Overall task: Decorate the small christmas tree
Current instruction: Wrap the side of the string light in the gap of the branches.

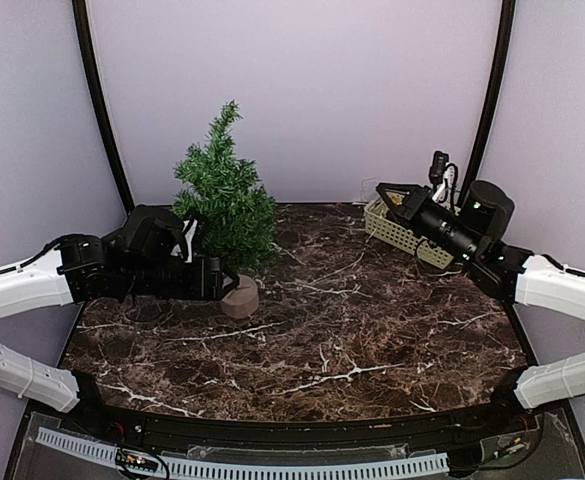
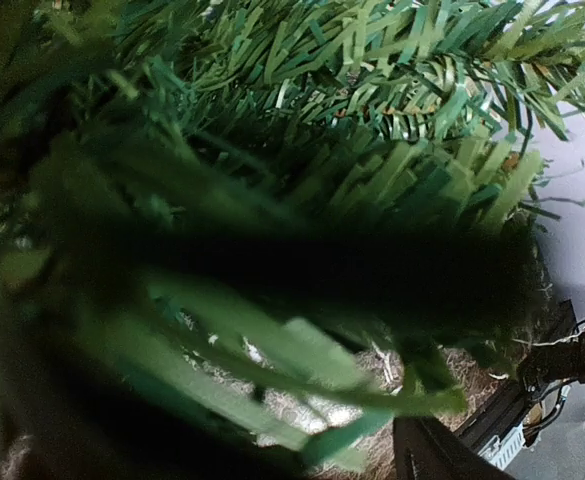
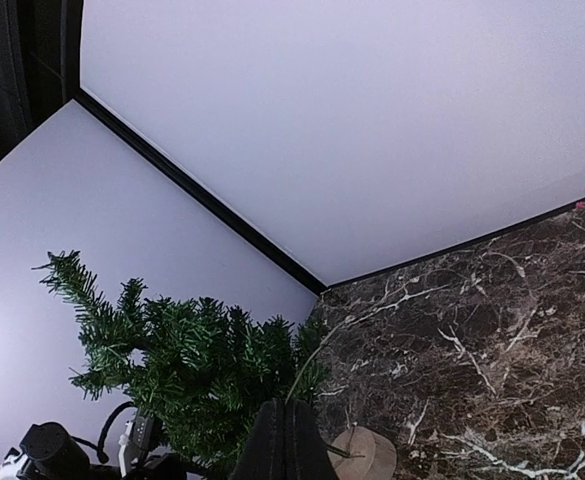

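The small christmas tree (image 1: 227,205) stands at the back left on its round wooden base (image 1: 242,298). My left gripper (image 1: 222,280) is pushed in under the lowest branches, just left of the base. In the left wrist view blurred needles (image 2: 372,130) fill the frame and two dark fingers show, with a gap between them, so the jaws stand open. My right gripper (image 1: 384,192) hangs raised at the back right, shut. The right wrist view shows its fingertips (image 3: 287,410) pressed together, with a thin pale strand running up from them towards the tree (image 3: 182,370) and base (image 3: 364,455).
A pale lattice basket (image 1: 404,232) sits at the back right below the right gripper. The dark marble tabletop (image 1: 352,330) stretches between the arms. Grey walls close off the back and sides.
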